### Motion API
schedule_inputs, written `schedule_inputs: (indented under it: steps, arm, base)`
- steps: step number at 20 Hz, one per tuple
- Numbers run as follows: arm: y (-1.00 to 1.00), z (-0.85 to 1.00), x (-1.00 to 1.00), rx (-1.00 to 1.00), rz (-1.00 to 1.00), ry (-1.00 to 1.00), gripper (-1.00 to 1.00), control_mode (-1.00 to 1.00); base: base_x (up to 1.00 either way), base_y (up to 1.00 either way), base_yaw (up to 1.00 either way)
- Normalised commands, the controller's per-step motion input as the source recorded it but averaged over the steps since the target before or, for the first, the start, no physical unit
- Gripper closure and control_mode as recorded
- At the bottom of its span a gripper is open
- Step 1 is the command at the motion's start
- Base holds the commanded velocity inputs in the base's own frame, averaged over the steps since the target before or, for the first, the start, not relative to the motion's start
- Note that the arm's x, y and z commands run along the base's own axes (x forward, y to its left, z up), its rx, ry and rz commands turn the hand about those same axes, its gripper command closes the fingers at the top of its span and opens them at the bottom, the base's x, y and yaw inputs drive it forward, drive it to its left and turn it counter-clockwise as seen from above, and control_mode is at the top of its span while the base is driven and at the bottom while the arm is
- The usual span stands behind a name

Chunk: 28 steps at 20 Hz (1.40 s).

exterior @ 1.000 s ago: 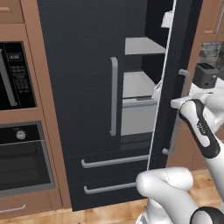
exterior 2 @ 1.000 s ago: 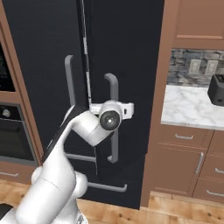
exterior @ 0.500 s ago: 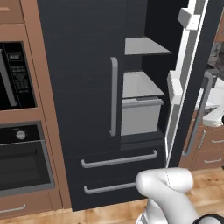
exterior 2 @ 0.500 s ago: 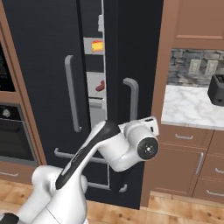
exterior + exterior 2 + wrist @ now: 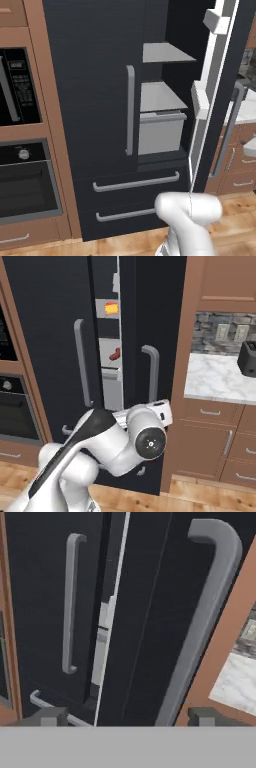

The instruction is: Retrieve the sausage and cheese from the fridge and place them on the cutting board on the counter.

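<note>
Fingers (image 5: 127, 716) are standing wide apart now, holding nothing; half a second ago they were shut, and the arm has since pulled back from the fridge (image 5: 95, 100). The two dark tips are framing the right door's grey handle (image 5: 202, 619), which is sitting just beyond them. That door is hanging slightly further open than before. Two vertical handles and two drawer bars are showing on the fridge front. Inside, through the gap, one sausage (image 5: 114, 355) is lying on a lower shelf and one cheese (image 5: 111, 308) is sitting on the shelf above. No readable writing is showing anywhere.
</note>
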Motion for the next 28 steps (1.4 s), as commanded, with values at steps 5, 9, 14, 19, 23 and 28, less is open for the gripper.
schedule_inputs:
  steps: [5,9,14,19,23,28]
  arm:
    - [1.00,0.32,-0.09,-0.27,-0.33,0.26,-1.00,-1.00]
    - [0.99,0.28,0.01,-0.32,-0.30,0.35,-1.00,-1.00]
    - [0.72,0.10,0.41,-0.25,-0.22,0.35,-1.00,-1.00]
    - [0.56,0.00,0.83,-0.06,-0.09,0.27,-1.00,-1.00]
    - [0.17,0.00,0.99,0.00,-0.15,0.14,-1.00,-1.00]
    - [-0.01,-0.01,1.00,-0.02,-0.18,0.02,-1.00,-1.00]
  base:
    - [0.00,0.00,0.00]
    - [0.00,0.00,0.00]
    - [0.00,0.00,0.00]
    - [0.00,0.00,0.00]
    - [0.00,0.00,0.00]
    - [0.00,0.00,0.00]
